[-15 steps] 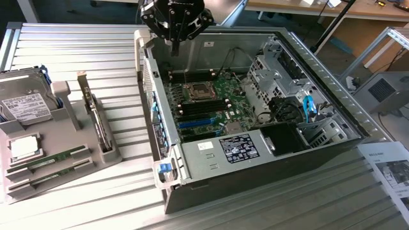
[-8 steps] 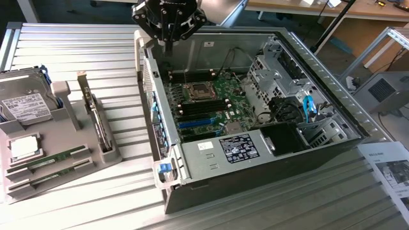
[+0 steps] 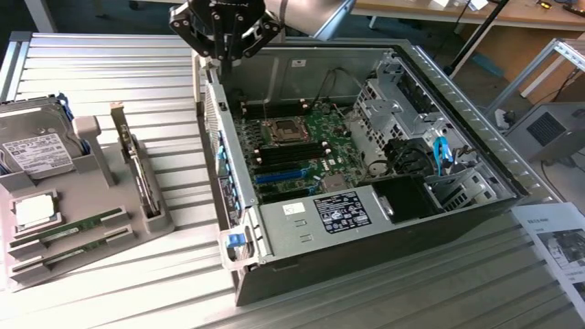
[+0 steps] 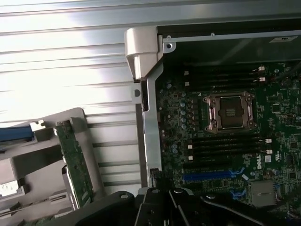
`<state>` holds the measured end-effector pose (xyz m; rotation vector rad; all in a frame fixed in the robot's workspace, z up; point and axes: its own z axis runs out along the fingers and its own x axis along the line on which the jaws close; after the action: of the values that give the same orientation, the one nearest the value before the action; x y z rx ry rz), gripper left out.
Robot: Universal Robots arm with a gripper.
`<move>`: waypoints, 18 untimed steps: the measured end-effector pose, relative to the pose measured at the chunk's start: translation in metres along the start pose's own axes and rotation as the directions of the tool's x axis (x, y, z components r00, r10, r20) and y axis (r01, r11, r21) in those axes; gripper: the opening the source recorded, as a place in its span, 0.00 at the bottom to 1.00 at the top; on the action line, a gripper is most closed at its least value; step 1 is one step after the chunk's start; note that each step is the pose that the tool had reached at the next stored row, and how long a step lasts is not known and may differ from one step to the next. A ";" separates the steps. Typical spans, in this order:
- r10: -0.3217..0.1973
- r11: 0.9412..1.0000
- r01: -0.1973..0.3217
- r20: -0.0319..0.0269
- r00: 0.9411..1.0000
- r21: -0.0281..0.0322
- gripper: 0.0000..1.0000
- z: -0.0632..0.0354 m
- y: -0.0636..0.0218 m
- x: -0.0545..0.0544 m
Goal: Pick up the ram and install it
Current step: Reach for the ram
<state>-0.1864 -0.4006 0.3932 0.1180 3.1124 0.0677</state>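
On the ribbed metal tabletop [image 3: 109, 75], a grey holder [image 3: 160, 225] sits at the edge on the exterior view's left. The nearer ram [image 3: 75, 251] stands on its long edge in the holder's closest slot, and the second ram [image 3: 68, 229] stands in the slot just behind it, parallel and apart. Neither is touched by the arm. Behind them in the same holder a square silvery CPU chip [image 3: 35, 209] lies flat. An expansion card [image 3: 137, 171] stands on edge along the holder's side toward the case, and a hard drive [image 3: 37, 147] leans in the far bay. A printed sheet [image 3: 557, 247] lies near the tabletop's edge on the exterior view's right.

The open computer case [image 3: 384, 260] lies on its side in the middle of the tabletop. Its power supply [image 3: 311, 219] is at the near end. Beyond that is the green motherboard [image 3: 316, 137], with black memory slots [image 3: 294, 154] on the near side of the CPU socket [image 3: 283, 128].

Farthest back, the gripper [image 3: 225, 55] hangs above the case's far corner on the holder's side. Its fingers are drawn together and grip nothing. In the wrist view the gripper [image 4: 162, 195] is over the case's side rail, between the expansion card [image 4: 75, 160] and the CPU socket [image 4: 230, 110].
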 end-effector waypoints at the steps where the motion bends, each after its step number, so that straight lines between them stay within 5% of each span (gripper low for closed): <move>1: 0.000 1.000 0.000 0.000 1.000 0.000 0.11 -0.0001 -0.0005 0.004; 18: 0.000 1.000 0.000 0.000 1.000 0.000 0.11 -0.0013 -0.0056 0.044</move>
<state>-0.2309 -0.4029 0.3932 0.1181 3.1125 0.0676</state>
